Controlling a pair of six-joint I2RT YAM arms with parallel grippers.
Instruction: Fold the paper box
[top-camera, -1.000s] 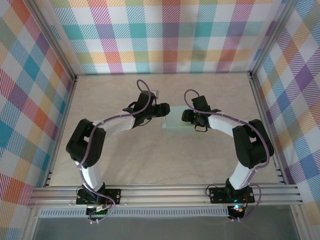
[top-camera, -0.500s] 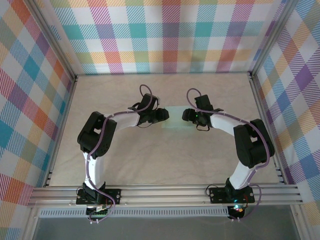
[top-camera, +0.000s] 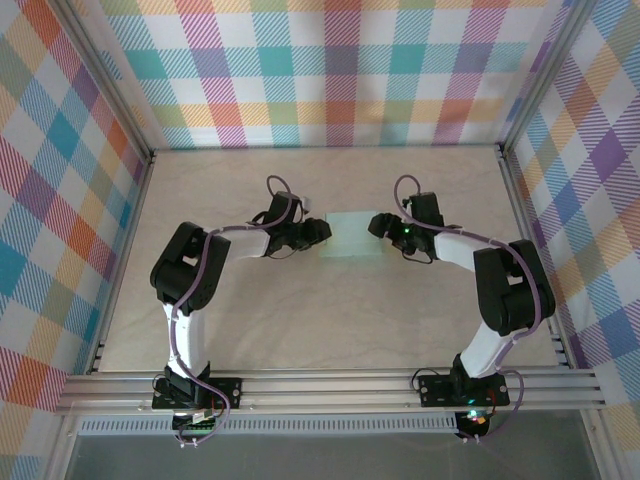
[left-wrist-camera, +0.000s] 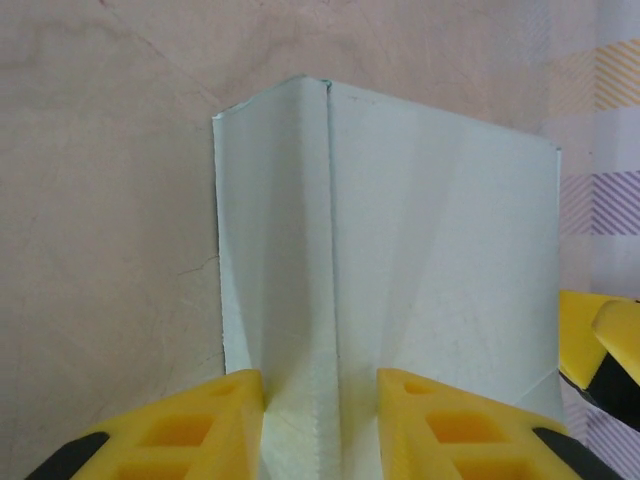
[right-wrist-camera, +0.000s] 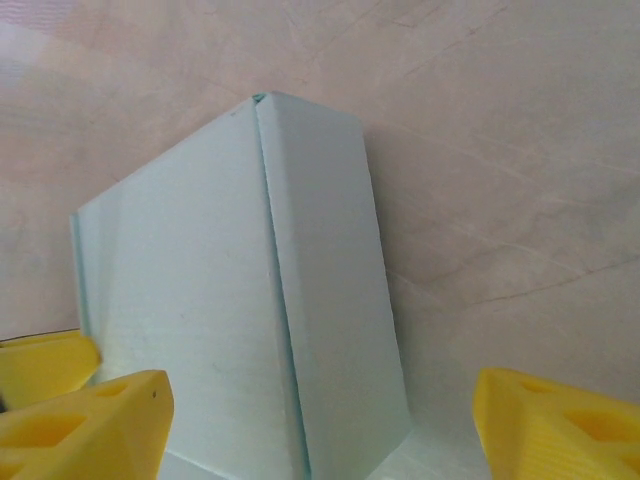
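Pale mint-blue card, thin and matte. Found the paper box (top-camera: 352, 238) near mid-table on the beige marbled table (top-camera: 300, 310), flanked at 9 o'clock by the left gripper (left-wrist-camera: 320, 388) and at 3 o'clock by the right gripper (right-wrist-camera: 320, 390).

Judged the step in hand as bringing a side panel over along its crease. Best done by pinching low on the raised ridge, close to the score line, and steadying the opposite end so as not to skid the card across the smooth top. To be avoided: squeezing hard enough to buckle the thin wall.

Saw left jaws narrowed about the ridge at the near end, with card filling the gap; could not tell whether actually clamped. Saw right jaws spread wide, straddling the other end, holding nothing, with bare table showing inside one finger.

Recorded one sharp lengthwise crease, a narrower panel sloping off beside it, faint diagonal creasing on the broad face. Corners crisp, no tears seen.
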